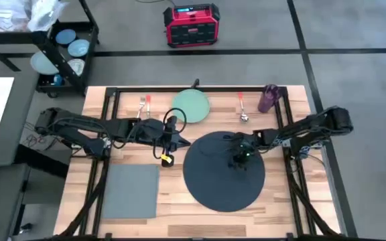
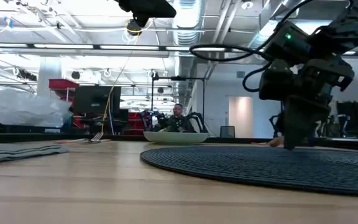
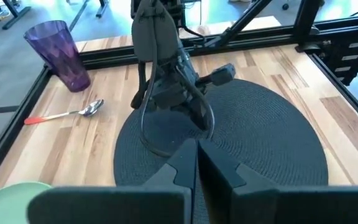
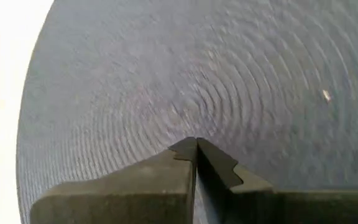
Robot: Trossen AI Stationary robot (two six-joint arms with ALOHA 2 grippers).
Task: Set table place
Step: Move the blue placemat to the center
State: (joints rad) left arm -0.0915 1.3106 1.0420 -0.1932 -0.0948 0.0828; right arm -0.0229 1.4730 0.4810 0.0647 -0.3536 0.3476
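Note:
The dark round mat (image 1: 223, 172) lies on the wooden table (image 1: 300, 207), right of centre. My right gripper (image 1: 236, 161) is shut above the mat's middle, fingers pointing down (image 4: 196, 144). My left gripper (image 1: 183, 142) is shut and held high over the mat's left rim (image 3: 197, 149). The pale green plate (image 1: 191, 105) rests flat on the table beyond the mat. An orange-handled fork (image 1: 143, 106), an orange-handled spoon (image 1: 242, 107) and the purple cup (image 1: 269, 98) stand along the far edge. The grey napkin (image 1: 131, 191) lies flat at the near left. My right gripper points its shut fingertips (image 2: 289, 144) straight down at the middle of the mat (image 4: 185, 106). I cannot tell whether the tips touch the weave or stand just above it. The mat lies flat on the table.
Black frame rails (image 1: 112, 100) run along the table's edges and across its top. A black cart with blue plates (image 1: 62, 50) stands off the far left corner. A red box (image 1: 191, 25) sits on the floor behind. Bare wood shows between napkin and mat (image 1: 169, 201).

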